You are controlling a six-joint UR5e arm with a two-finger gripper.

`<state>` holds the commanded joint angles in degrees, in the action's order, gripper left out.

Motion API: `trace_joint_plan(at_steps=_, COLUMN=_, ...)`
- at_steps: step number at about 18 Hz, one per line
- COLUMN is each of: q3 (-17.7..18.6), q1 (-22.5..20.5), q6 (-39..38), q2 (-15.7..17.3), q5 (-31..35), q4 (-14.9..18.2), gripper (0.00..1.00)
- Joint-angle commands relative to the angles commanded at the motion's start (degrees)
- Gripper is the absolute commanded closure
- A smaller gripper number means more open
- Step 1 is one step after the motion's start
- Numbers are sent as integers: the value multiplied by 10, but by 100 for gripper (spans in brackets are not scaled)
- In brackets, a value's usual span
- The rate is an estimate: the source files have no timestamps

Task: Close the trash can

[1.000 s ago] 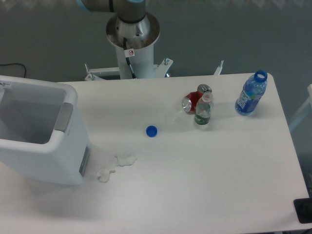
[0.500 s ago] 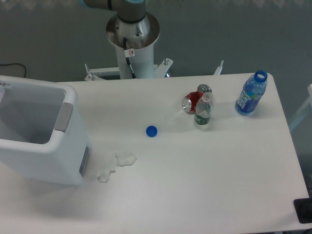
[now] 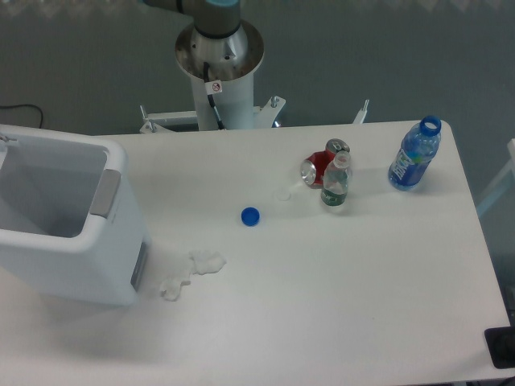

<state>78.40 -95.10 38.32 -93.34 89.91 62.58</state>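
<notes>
The trash can [image 3: 76,249] is a large white boxy bin at the table's left edge. Its top is open and I see into its hollow inside. A grey latch panel [image 3: 104,194] sits on its right rim. The lid does not show clearly; only a thin white edge runs off the frame at the far left. My gripper is out of view. Only the arm's base column [image 3: 219,60] and a bit of a joint at the top edge show behind the table.
A blue bottle cap [image 3: 250,215] lies mid-table. A red can [image 3: 319,166] lies beside a small clear bottle [image 3: 335,182]. A blue open bottle [image 3: 415,154] stands at the back right. Crumpled white scraps [image 3: 190,269] lie by the bin's right foot.
The arm joint at the top edge has shifted slightly to the right. Nothing on the table has moved.
</notes>
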Motion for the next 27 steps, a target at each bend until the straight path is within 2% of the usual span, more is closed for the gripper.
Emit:
trace_joint_plan(at_steps=16, q3=4, q1=-12, q6=-21, q2=0, q5=61, q4=-1, gripper=100)
trace_joint_plan(at_steps=24, q3=6, q1=-83, q6=-20, q2=4, q5=53, q4=-2, gripper=100)
trace_joint_plan(at_steps=27, q3=8, q1=-96, q6=-20, q2=-1, q5=54, q4=-2, gripper=100)
